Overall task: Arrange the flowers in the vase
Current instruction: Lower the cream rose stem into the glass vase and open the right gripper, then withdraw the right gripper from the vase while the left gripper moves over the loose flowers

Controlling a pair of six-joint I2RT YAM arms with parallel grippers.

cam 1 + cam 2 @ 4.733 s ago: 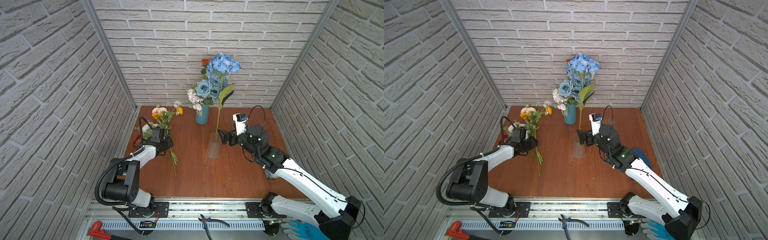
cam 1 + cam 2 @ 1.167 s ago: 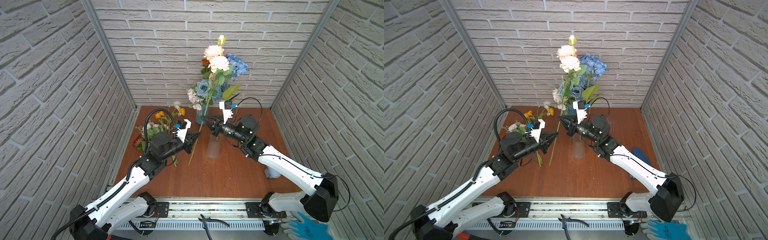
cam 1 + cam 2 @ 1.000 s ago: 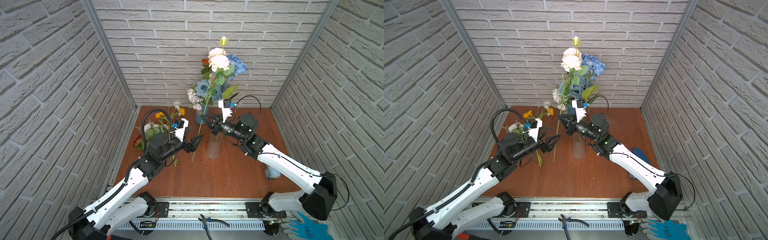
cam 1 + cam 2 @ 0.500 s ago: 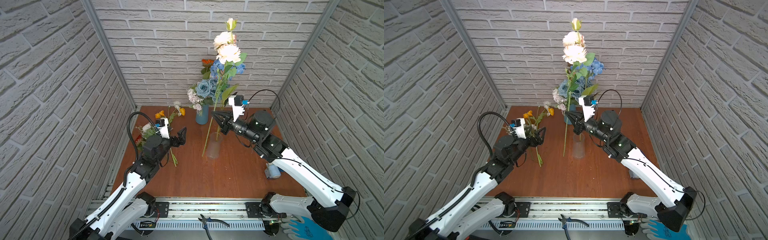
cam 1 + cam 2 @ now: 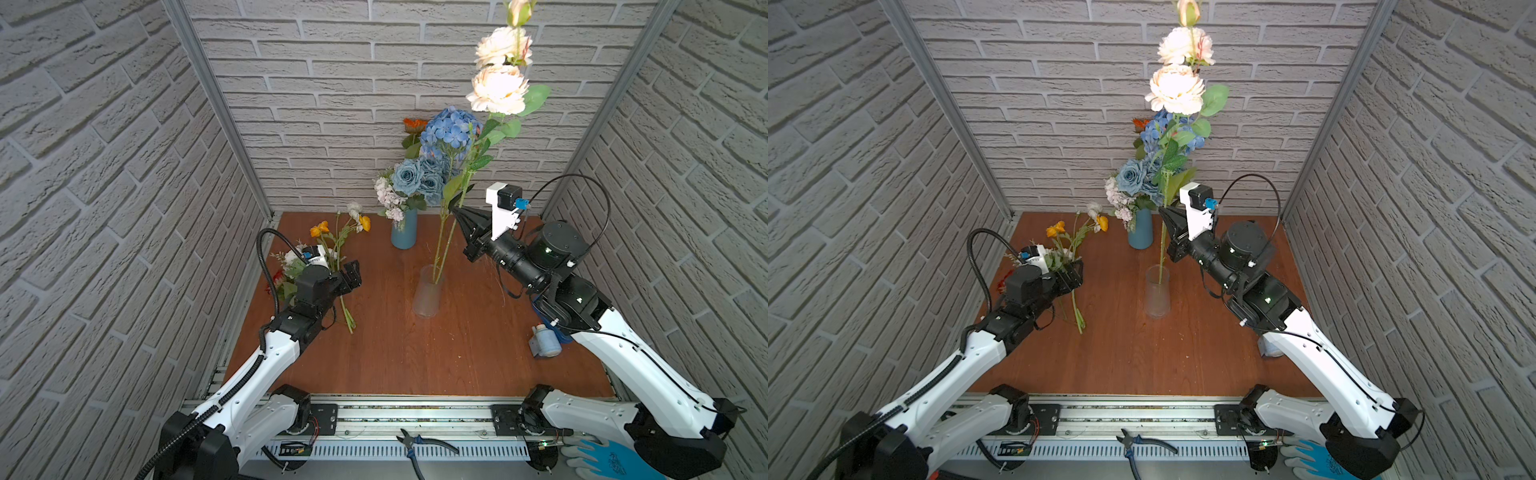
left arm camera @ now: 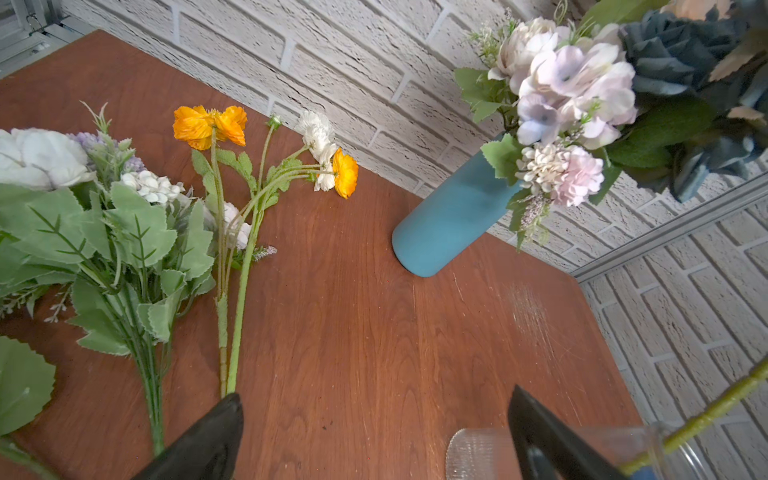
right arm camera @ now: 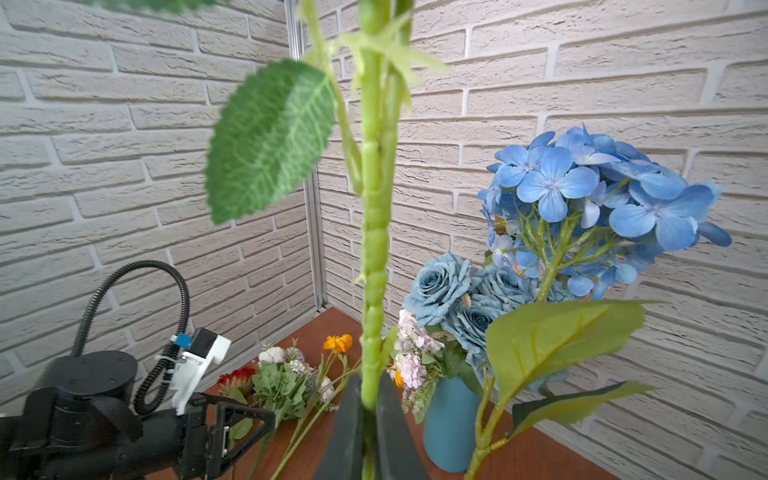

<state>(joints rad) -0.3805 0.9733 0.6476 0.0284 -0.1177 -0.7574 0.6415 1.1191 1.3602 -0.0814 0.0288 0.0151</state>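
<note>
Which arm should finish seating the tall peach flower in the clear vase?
Right. The right gripper is shut on the tall peach-bloomed green stem, whose end is in the clear vase; the open left gripper hangs by loose table flowers.

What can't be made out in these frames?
- Lower end of the held stem: both top views, blurred by the frosted wall of the clear vase.
- Its top bud: cut by the upper edge, both top views.
- Red flower: top views, mostly behind the left arm.
- Small blue-white object: identity unclear, partly under the right arm.
</note>
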